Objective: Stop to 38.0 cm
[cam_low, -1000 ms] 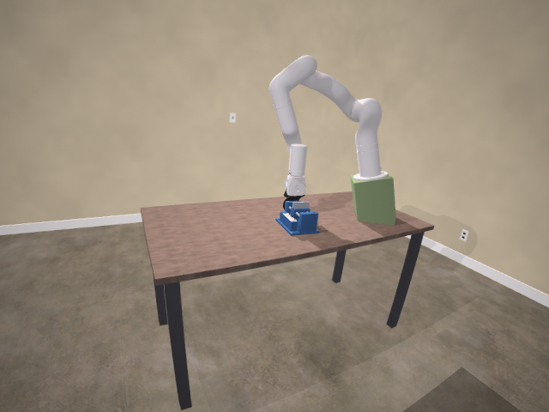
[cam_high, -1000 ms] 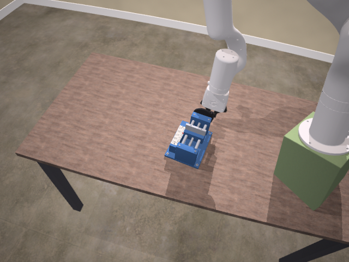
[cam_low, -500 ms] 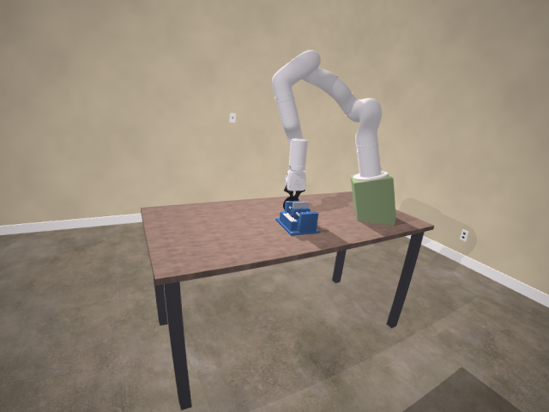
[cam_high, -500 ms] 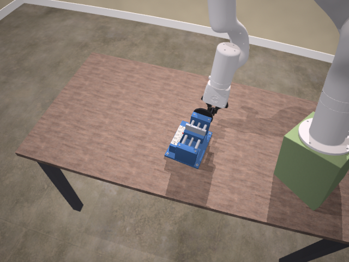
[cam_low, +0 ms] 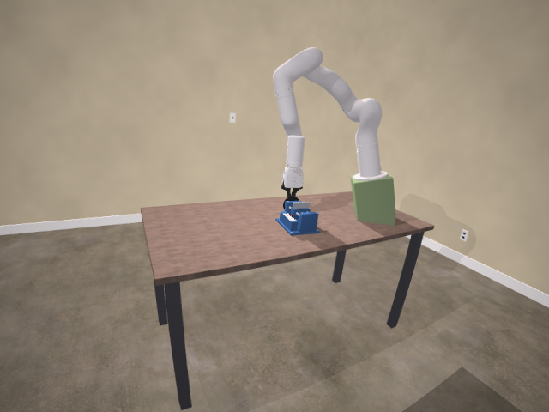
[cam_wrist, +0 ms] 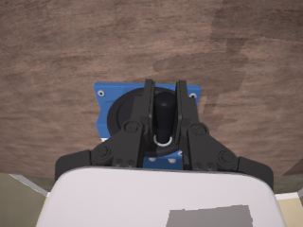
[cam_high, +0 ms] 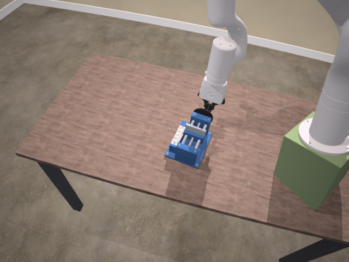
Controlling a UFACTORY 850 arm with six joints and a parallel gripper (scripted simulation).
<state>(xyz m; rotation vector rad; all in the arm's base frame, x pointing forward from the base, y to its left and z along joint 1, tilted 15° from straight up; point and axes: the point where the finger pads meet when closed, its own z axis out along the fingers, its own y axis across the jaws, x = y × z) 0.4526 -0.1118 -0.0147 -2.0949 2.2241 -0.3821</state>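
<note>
A blue stop fixture (cam_high: 189,142) stands on the wooden table, with several grey rods, a grey stop block (cam_high: 196,130) across them and a white scale strip (cam_high: 178,136) on its left side. A black handwheel (cam_high: 203,112) sits at its far end. My gripper (cam_high: 209,106) comes down from above and is shut on the handwheel's black knob (cam_wrist: 166,113), seen between my fingers in the wrist view. The fixture (cam_low: 297,217) and my gripper (cam_low: 291,192) also show small in the exterior view. The scale's reading is too small to tell.
The arm's green base block (cam_high: 309,163) stands at the table's right edge, well right of the fixture. The table's front edge runs a little in front of the fixture.
</note>
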